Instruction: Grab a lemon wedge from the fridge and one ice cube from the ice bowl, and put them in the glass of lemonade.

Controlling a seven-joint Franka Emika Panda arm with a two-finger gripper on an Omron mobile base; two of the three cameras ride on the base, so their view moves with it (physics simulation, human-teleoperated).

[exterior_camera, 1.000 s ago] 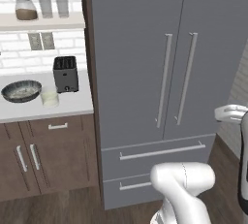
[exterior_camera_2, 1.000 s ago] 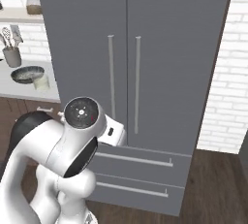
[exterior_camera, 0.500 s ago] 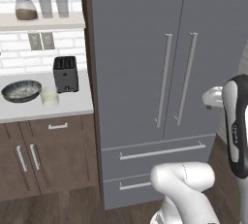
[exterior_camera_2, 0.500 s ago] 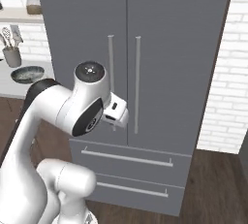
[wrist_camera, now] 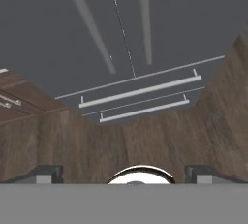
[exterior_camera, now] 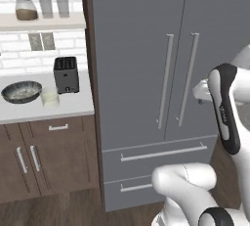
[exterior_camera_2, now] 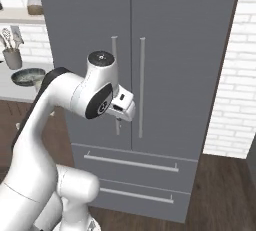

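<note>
Left base view: the fridge [exterior_camera: 146, 73] stood shut, both doors flush, bar handles side by side at centre. The lemon wedge presumably sat inside, hidden behind the doors. At 9 o'clock on the counter [exterior_camera: 73, 106] lay the ice bowl [exterior_camera: 21, 92], with the glass of lemonade [exterior_camera: 50, 99] just beside it toward 4 o'clock and the toaster [exterior_camera: 66, 75] behind. The arm's forearm rose at 3 o'clock, the gripper close to the handles. Likely reason: the door must be opened before any fetching.

Right base view: the gripper [exterior_camera_2: 120, 119] hung in front of the left door's handle [exterior_camera_2: 115, 85], low on the bar, fingers pointing down. Touching or apart, could not tell. The bowl showed at 9 o'clock.

Hand view: the camera looked down the fridge front at the two drawer handles [wrist_camera: 140, 92] and the wooden floor [wrist_camera: 121, 145]. Finger tips [wrist_camera: 48, 173] sat wide apart at the bottom corners, released, grasping nothing.

Against half a second before: the arm had risen and swung forward, with the wrist higher and nearer the handles. The base had not driven; counter things unchanged.
</note>
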